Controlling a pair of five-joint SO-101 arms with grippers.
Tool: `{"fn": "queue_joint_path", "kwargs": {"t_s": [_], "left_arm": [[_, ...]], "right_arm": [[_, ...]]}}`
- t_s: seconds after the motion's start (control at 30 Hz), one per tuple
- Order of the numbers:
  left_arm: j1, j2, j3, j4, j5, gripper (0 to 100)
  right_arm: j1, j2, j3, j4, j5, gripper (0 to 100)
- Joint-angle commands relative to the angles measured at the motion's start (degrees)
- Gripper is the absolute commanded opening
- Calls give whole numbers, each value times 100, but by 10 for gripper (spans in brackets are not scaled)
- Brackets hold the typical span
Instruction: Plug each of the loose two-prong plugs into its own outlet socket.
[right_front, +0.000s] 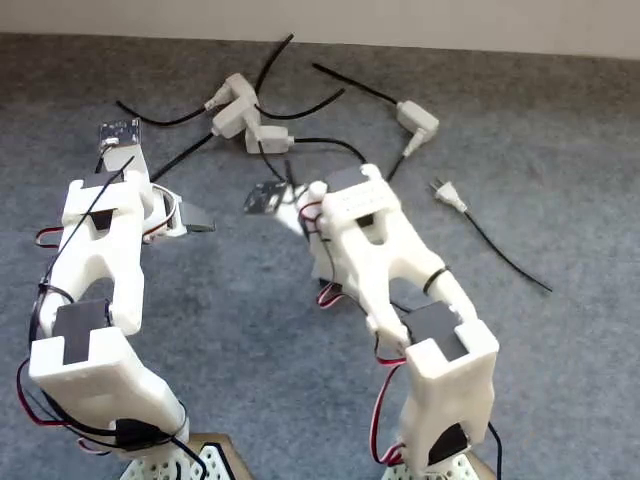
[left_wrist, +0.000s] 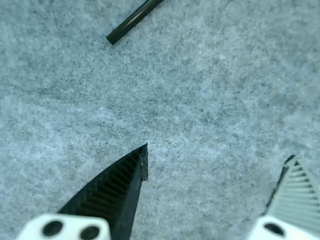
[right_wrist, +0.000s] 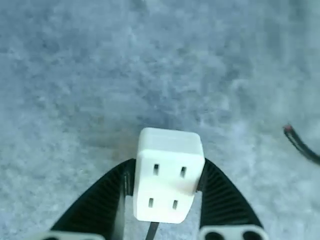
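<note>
My right gripper (right_wrist: 167, 186) is shut on a white outlet block (right_wrist: 169, 165) with two pairs of slots facing the camera, just above the grey carpet. From above, this gripper (right_front: 272, 200) sits near the carpet's middle. A cluster of white outlet blocks and plugs (right_front: 240, 118) lies behind it. A loose two-prong plug (right_front: 449, 193) on a black cord lies to the right, prongs pointing far left. Another white plug body (right_front: 418, 118) lies at the back right. My left gripper (left_wrist: 217, 167) is open over bare carpet, at the left (right_front: 185, 215).
Black cords (right_front: 300, 110) snake around the back cluster, and one cord end (left_wrist: 131, 21) lies ahead of the left gripper. A dark cable (right_wrist: 301, 143) lies beside the right gripper. Grey carpet (right_front: 560, 150) covers the whole work area.
</note>
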Motion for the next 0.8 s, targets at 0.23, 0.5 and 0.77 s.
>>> {"fn": "queue_joint_path", "kwargs": {"t_s": [0.23,0.5,0.77], "left_arm": [[101,-268,-13,-44,18,397],[92,-268,-13,-44,18,397],[101,-268,-13,-53,18,397]], "right_arm": [[31,-382,541,-145,193,329],[444,-1024,-1068,1393,158,330],[1684,-1508,-3029,1974,-2418,330]]}}
